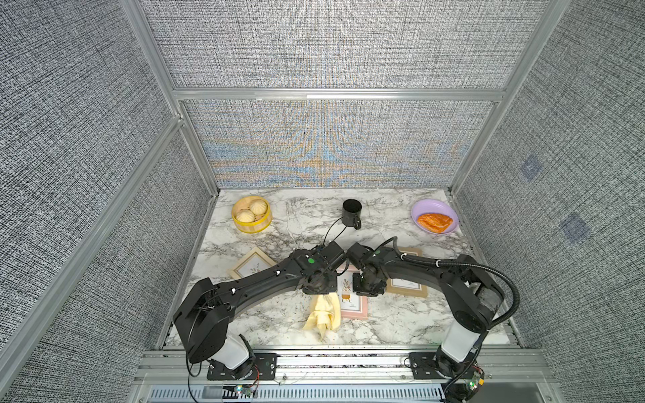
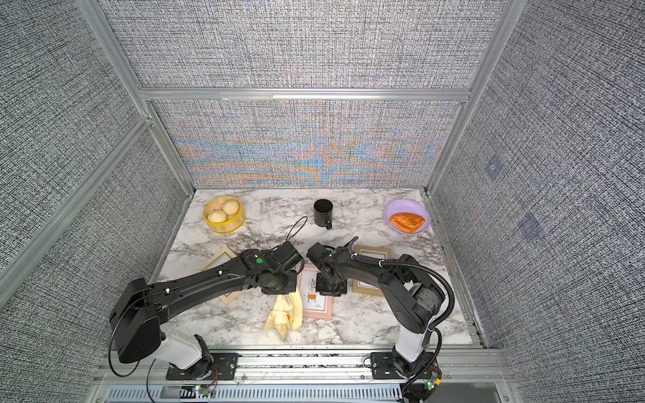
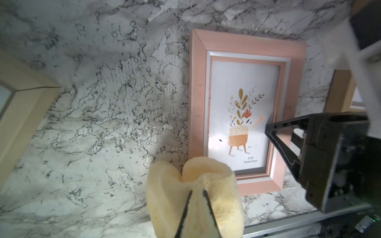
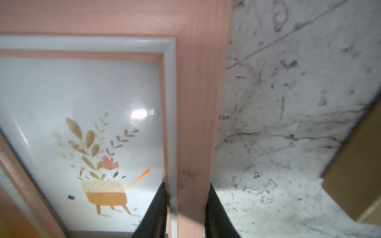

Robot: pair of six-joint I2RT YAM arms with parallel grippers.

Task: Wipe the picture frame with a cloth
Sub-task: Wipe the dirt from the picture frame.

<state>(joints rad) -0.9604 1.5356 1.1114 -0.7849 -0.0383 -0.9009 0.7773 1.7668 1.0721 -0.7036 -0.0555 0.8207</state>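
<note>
Nearest the front edge, a soft pale yellow fabric cloth [image 1: 323, 314] hangs bunched, pinched tight in the left end effector [image 3: 196, 191], its tail on the marble-patterned surface [image 1: 279, 314]. Just beside it lies the pink wooden rectangular picture frame [image 1: 353, 303], floral print up; the right end effector [image 4: 186, 185] straddles one side rail, and I cannot tell whether it grips

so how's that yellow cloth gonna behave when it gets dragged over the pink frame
Likely floppy: the cloth hangs in loose folds from the left claw, pinched at one spot. It looks soft and light, so it should drape over the pink frame and bunch up rather than shove it.
</note>
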